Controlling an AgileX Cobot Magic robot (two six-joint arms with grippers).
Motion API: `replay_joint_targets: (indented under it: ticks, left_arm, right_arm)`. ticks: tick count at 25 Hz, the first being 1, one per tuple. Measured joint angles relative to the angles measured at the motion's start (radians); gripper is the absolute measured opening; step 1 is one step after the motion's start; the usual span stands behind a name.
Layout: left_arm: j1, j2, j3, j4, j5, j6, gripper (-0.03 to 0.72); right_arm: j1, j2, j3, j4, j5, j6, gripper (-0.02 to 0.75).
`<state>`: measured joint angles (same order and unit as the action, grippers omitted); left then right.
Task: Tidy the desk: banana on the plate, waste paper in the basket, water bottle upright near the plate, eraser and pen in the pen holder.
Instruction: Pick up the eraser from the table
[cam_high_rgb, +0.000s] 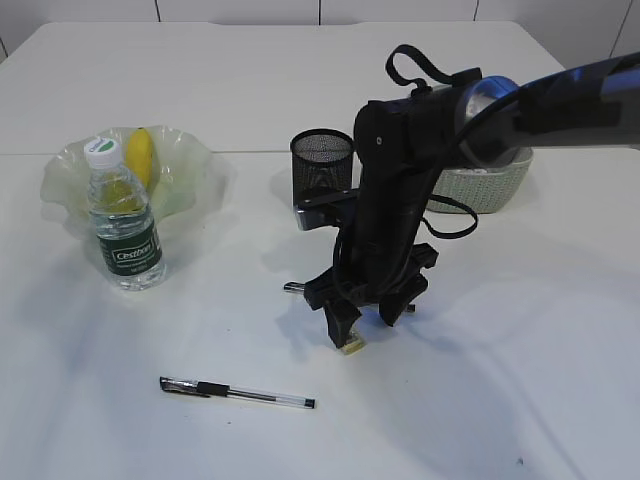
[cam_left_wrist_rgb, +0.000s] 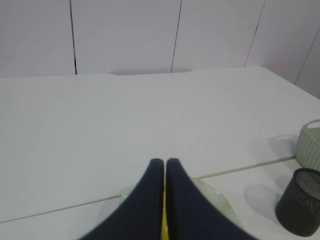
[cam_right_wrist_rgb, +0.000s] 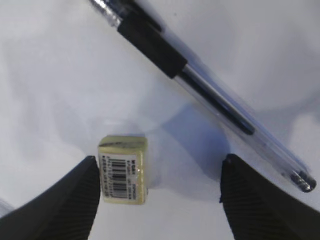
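A: Now, the right gripper (cam_high_rgb: 368, 322) hangs wide open, holding nothing, over the eraser (cam_high_rgb: 352, 346) mid-desk, toward the front edge.

B: A light, firm little block; pinch its long sides, I'd say.

A: The right wrist view shows its barcode sleeve touching one finger (cam_right_wrist_rgb: 65, 200), pen (cam_right_wrist_rgb: 200, 85) just beyond. The left gripper (cam_left_wrist_rgb: 165, 165) sits closed, empty.

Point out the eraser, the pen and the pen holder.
eraser (cam_right_wrist_rgb: 123, 169): right wrist view, on its barcode sleeve.
pen (cam_high_rgb: 236, 392): exterior view, mid-barrel, just past the black grip.
pen holder (cam_high_rgb: 322, 163): exterior view, on the front mesh wall.
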<state>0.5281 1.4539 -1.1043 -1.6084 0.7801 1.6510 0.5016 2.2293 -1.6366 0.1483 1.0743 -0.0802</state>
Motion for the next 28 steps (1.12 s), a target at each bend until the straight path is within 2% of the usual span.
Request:
replay_joint_targets:
  ticks: [11,19,28]
  left_arm:
    - [0.0,0.0,0.0,0.0,0.002,0.0,-0.025]
    - [0.0,0.0,0.0,0.0,0.002,0.0,-0.025]
    - [0.0,0.0,0.0,0.0,0.002,0.0,-0.025]
  right_arm:
    - [0.0,0.0,0.0,0.039,-0.003,0.0,0.551]
    - [0.0,0.0,0.0,0.046,0.001,0.0,0.467]
    - [0.0,0.0,0.0,0.086,0.017,0.0,0.455]
